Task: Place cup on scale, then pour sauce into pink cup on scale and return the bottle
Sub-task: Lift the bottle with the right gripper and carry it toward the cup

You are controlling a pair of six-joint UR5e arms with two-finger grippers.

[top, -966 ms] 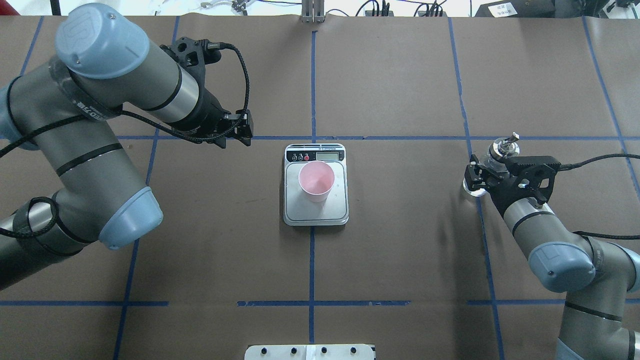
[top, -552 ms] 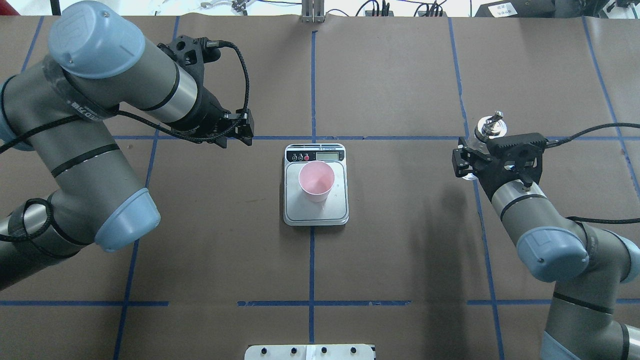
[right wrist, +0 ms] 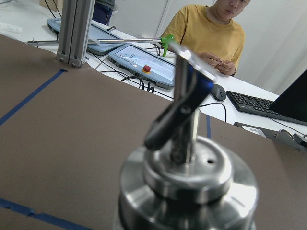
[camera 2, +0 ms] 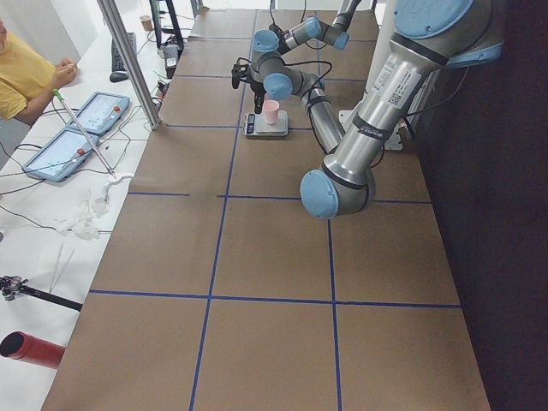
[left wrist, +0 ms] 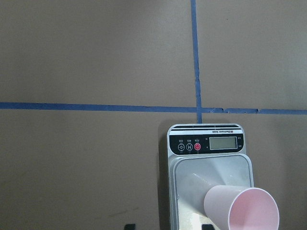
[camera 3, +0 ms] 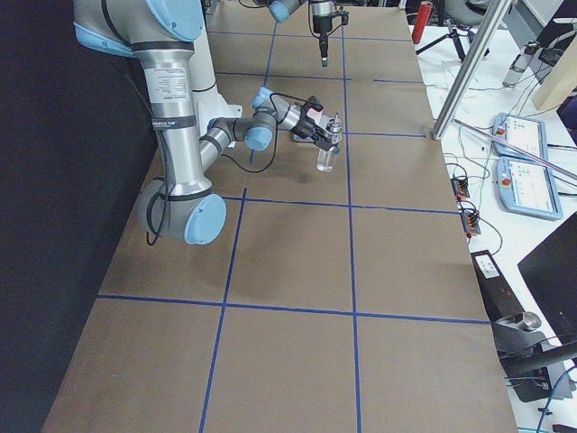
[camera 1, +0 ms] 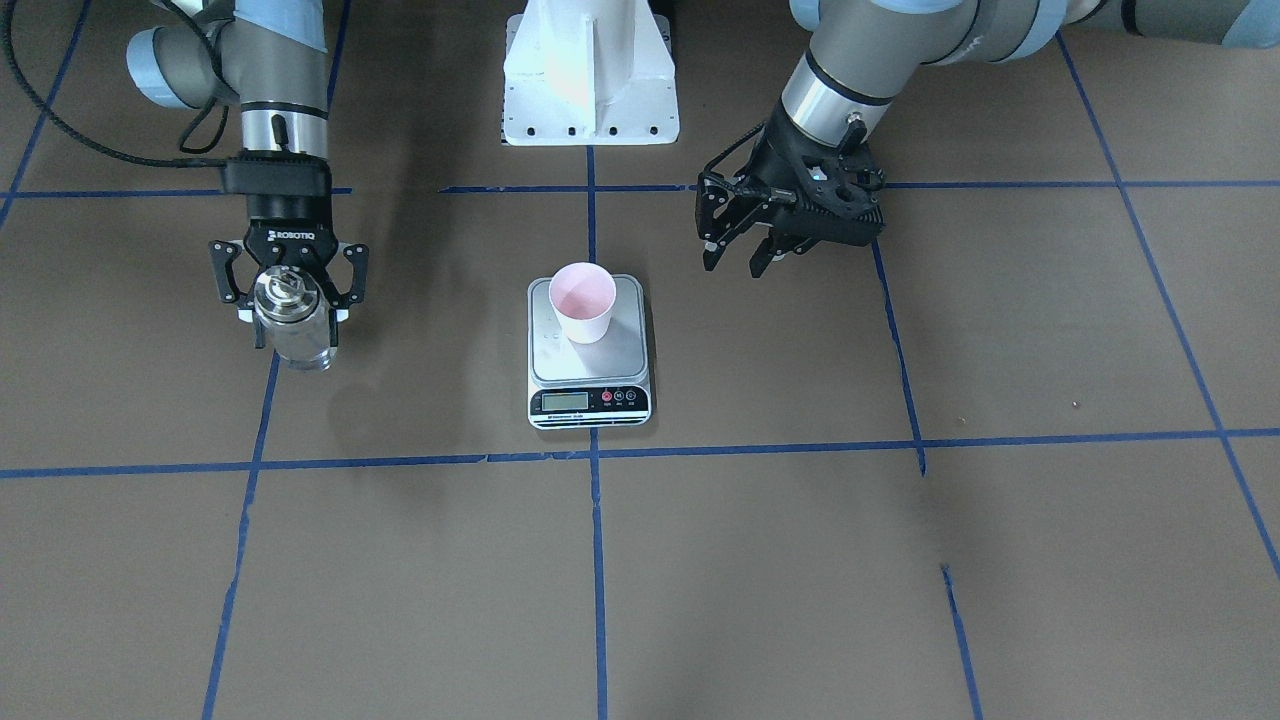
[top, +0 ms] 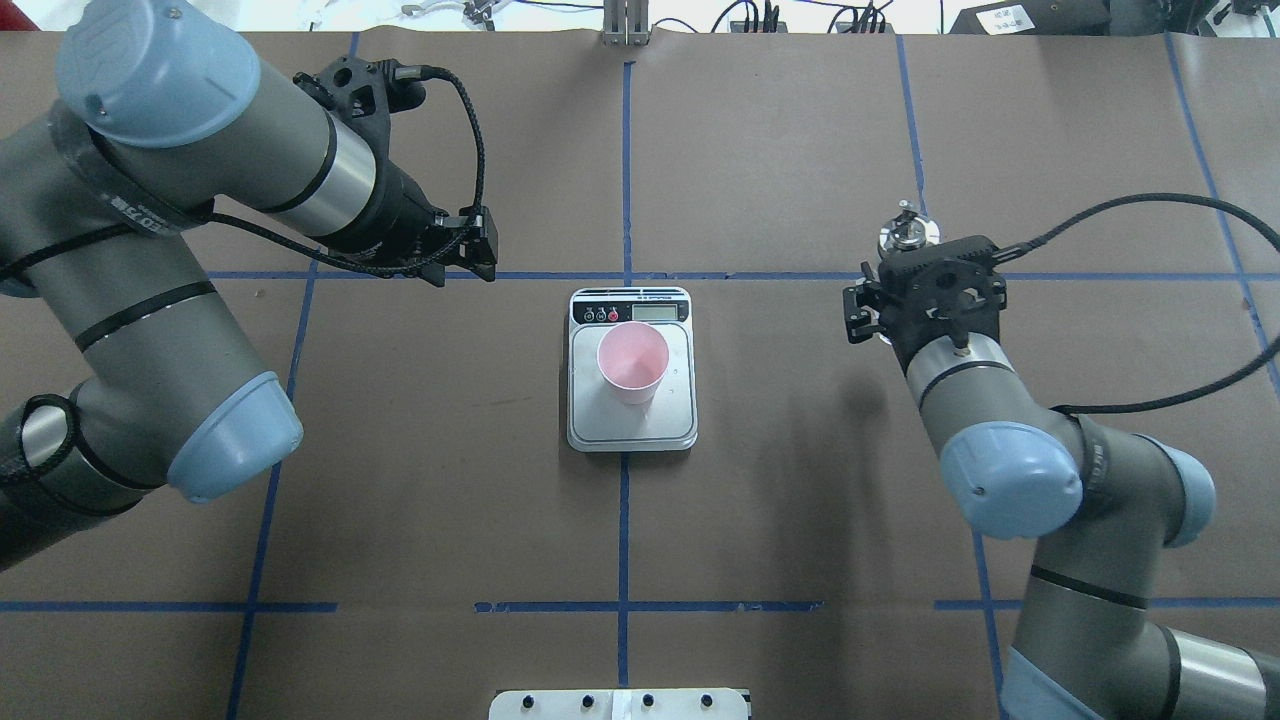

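The pale pink cup (top: 633,360) stands upright on the silver scale (top: 600,425) at the table's middle; both also show in the left wrist view, the cup (left wrist: 242,209) on the scale (left wrist: 192,172). My right gripper (camera 1: 293,316) is shut on the clear glass bottle (camera 1: 298,345) and holds it upright, right of the scale in the overhead view. Its silver pourer cap (top: 908,238) fills the right wrist view (right wrist: 187,184). My left gripper (camera 1: 738,262) is open and empty, above the table left of the scale and beyond it in the overhead view (top: 482,245).
Blue tape lines (top: 624,180) divide the brown table. A white base plate (camera 1: 590,90) stands at the robot's side. An operator in yellow (right wrist: 211,28) sits past the table's far edge with tablets and a keyboard.
My right gripper has carried the bottle leftward in the overhead view, closer to the scale. My left arm has barely moved. Cup and scale have not moved.
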